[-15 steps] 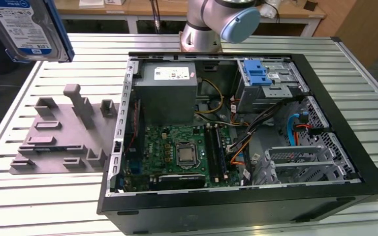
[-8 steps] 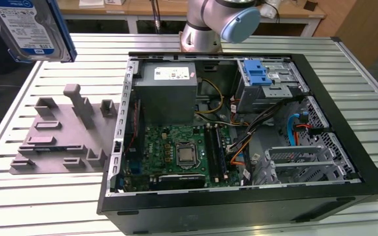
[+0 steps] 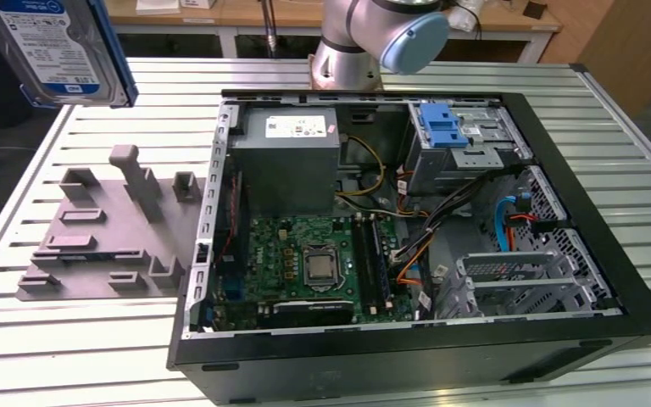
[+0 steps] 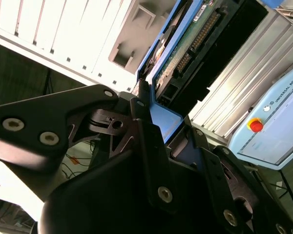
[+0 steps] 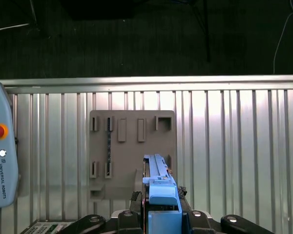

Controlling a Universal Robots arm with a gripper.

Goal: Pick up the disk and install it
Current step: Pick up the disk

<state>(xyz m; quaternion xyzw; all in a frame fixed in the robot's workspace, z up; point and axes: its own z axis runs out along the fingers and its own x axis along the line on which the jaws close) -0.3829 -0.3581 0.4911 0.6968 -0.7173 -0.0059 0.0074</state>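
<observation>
The claw point(image 4: 166, 117) is pinching the disk point(image 4: 185, 44) by its blue caddy. In the second wrist view one black finger point(image 4: 149, 146) lies against each side of the frame, and the drive's green circuit board and connector row face the camera.

In the exterior view the disk point(image 3: 60, 47) hangs in the air on the exterior view's left of the case point(image 3: 416, 356), well clear of it and off the surface point(image 3: 99, 331), with its white-and-blue label towards the camera.

The case lies open on its side. Inside it are a grey power supply point(image 3: 286, 161), a green board point(image 3: 314, 263) and a blue latch point(image 3: 450, 127) on the drive cage. The arm point(image 3: 376, 34) rises just behind the case.

A grey fixture point(image 3: 111, 229) with raised blocks and slots rests on the surface just beside the case, on the exterior view's left.

In the first wrist view the disk point(image 5: 158, 187) is seen edge-on in the claw point(image 5: 161, 214), over one edge of the fixture point(image 5: 132, 141) and apart from it. A pale blue pendant point(image 5: 0, 165) with a red button lies on the slats, away from the case.
</observation>
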